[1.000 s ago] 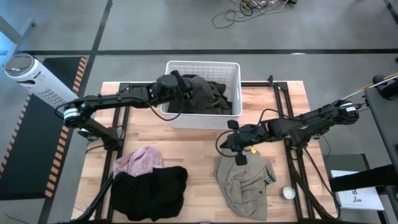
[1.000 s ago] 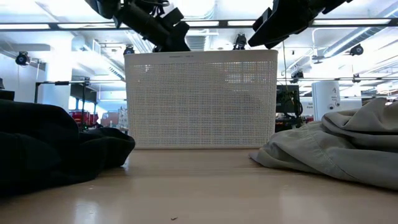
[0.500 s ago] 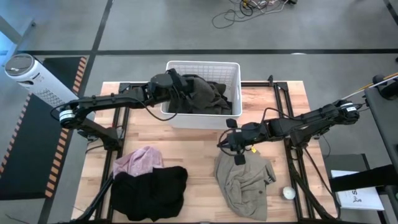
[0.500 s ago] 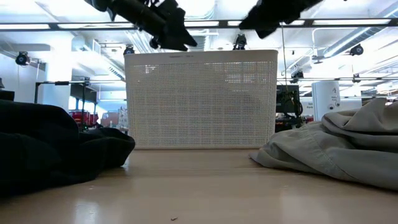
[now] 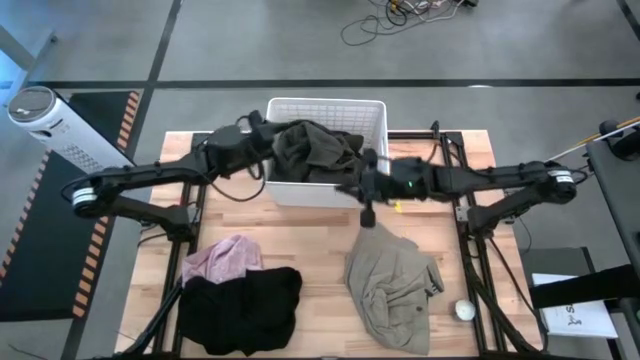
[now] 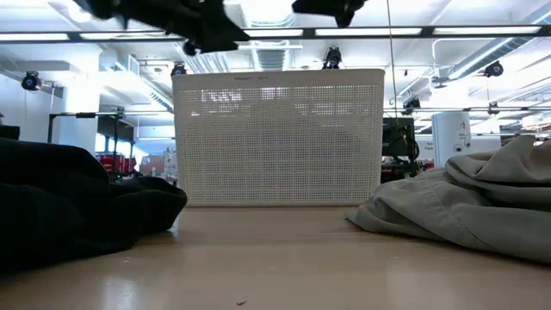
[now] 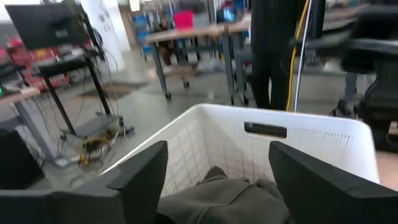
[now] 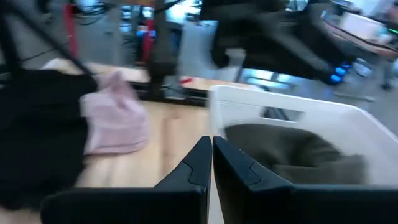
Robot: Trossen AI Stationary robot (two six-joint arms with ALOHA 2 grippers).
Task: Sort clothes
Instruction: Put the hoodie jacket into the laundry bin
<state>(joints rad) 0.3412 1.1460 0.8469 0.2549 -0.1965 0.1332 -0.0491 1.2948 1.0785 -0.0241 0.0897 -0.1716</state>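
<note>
The white lattice basket (image 5: 372, 118) stands at the table's far middle, with dark olive clothes (image 5: 315, 148) heaped inside. My left gripper (image 5: 266, 148) hovers open at the basket's left rim; its own view shows the olive heap (image 7: 231, 198) past the fingers, untouched. My right gripper (image 5: 348, 187) is shut and empty by the basket's near wall, fingers (image 8: 200, 167) pointing toward the table's left. A khaki garment (image 5: 393, 285) lies crumpled at the near right. At the near left, a pink shirt (image 5: 224, 257) lies beside a black garment (image 5: 244, 306).
A small white ball (image 5: 465, 310) lies near the table's near right corner. A white cylinder (image 5: 52, 125) stands on the floor off the far left. Bare wood (image 5: 320, 240) shows between the basket and the two near piles.
My left gripper has drawn back from over the basket toward the table's left, and the olive clothes lie heaped in the basket. My right gripper has gone from above the khaki garment toward the far edge and left, up to the basket's near wall.
</note>
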